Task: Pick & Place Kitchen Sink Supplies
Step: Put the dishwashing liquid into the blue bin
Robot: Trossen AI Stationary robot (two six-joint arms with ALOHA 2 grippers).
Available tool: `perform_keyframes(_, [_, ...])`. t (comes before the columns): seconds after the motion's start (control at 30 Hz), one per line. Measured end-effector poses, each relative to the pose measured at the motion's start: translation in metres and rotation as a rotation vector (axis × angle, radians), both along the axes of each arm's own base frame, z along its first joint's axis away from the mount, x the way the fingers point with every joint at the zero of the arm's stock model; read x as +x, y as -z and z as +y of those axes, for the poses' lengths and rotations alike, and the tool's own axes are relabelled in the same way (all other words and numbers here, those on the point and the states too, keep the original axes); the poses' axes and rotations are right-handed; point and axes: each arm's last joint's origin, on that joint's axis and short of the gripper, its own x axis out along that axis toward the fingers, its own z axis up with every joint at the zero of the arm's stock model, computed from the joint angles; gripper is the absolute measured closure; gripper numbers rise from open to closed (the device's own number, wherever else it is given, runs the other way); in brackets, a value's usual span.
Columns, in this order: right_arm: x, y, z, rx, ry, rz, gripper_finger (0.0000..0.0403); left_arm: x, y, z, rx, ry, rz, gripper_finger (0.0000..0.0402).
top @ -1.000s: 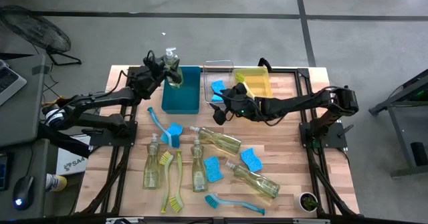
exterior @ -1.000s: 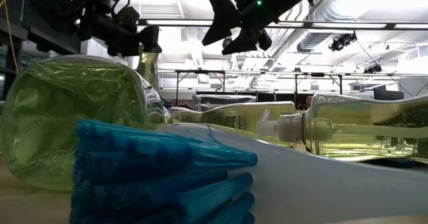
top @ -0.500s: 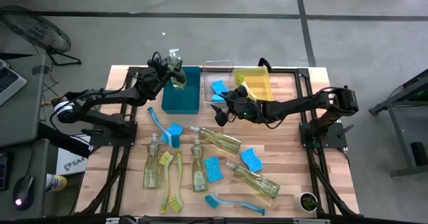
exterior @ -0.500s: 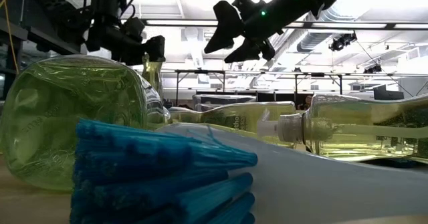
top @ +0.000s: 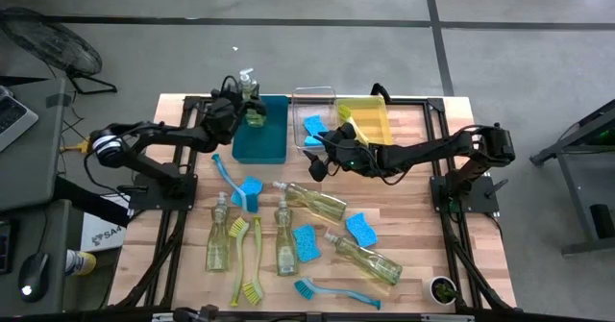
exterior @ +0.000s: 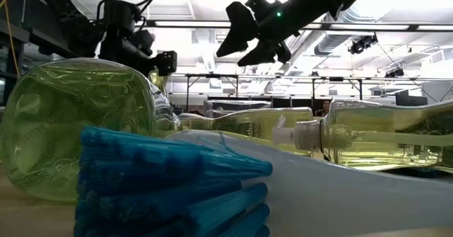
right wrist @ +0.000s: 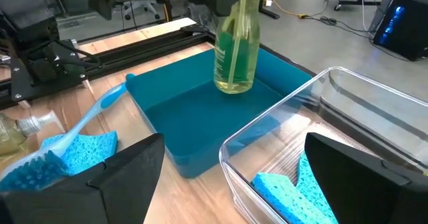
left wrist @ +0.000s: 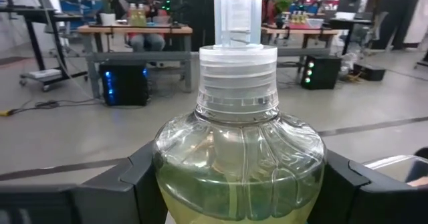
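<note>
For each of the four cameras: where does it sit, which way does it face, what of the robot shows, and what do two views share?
High: overhead, straight down on the table; both arms show.
Low: at table height, level past a brush and lying bottles; both grippers overhead.
Left wrist: behind the left gripper, shut on a soap bottle, facing the room.
Right wrist: behind the open right gripper, facing the teal bin and clear bin.
Shared: the held bottle above the teal bin shows in high, left wrist and right wrist.
</note>
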Motion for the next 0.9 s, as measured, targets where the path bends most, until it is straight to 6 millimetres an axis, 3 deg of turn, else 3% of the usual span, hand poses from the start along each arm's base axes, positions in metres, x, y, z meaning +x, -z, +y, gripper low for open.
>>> perform_keyframes(0.57, [0.0, 0.0, 0.0, -0.004, -0.008, 0.004, 0.0048, 0.003, 0.009, 0.004, 0.022, -0.069, 0.078, 0.0157])
perform_keyframes(0.9, [0.0, 0.0, 0.001, 0.0, -0.018, 0.004, 0.0048, -0.006, 0.015, 0.016, -0.038, -0.082, 0.074, 0.0157])
